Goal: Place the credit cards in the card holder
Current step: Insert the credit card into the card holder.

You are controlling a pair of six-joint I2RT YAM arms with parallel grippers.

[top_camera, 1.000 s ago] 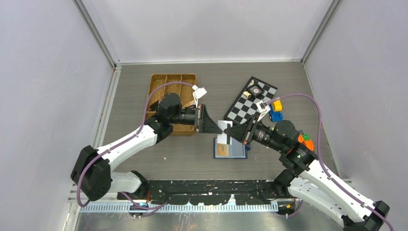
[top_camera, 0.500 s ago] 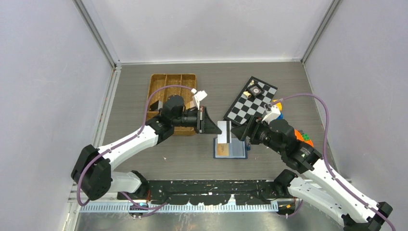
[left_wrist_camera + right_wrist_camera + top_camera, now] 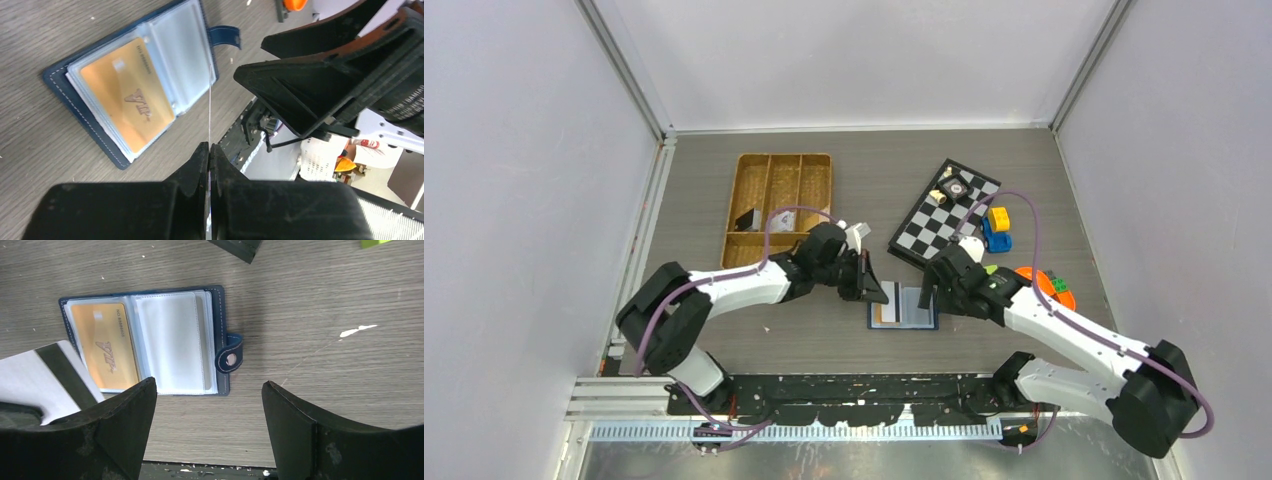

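Note:
The navy card holder [image 3: 916, 309] lies open on the table, snap tab [image 3: 229, 354] pointing right. An orange-tan credit card [image 3: 104, 347] sits in its left clear pocket [image 3: 127, 95]; the right pocket looks empty. My left gripper [image 3: 876, 293] is shut on a white credit card with a dark stripe [image 3: 37, 382], held on edge just over the holder's left side. In the left wrist view that card is a thin line [image 3: 209, 110] rising from the shut jaws [image 3: 208, 148]. My right gripper [image 3: 209, 385] is open and empty, hovering low beside the holder's right side [image 3: 930, 290].
A brown wicker tray [image 3: 776, 188] stands at the back left with a small dark item in it. The checkerboard [image 3: 944, 222] lies at the back right, with a yellow block [image 3: 999, 217], a blue toy car [image 3: 996, 240] and orange and green toys [image 3: 1049, 285] beside it.
The right gripper opened and let go of the white card, which stays in the left gripper. Both arms came down toward the open holder, the left from the left, the right from the right.

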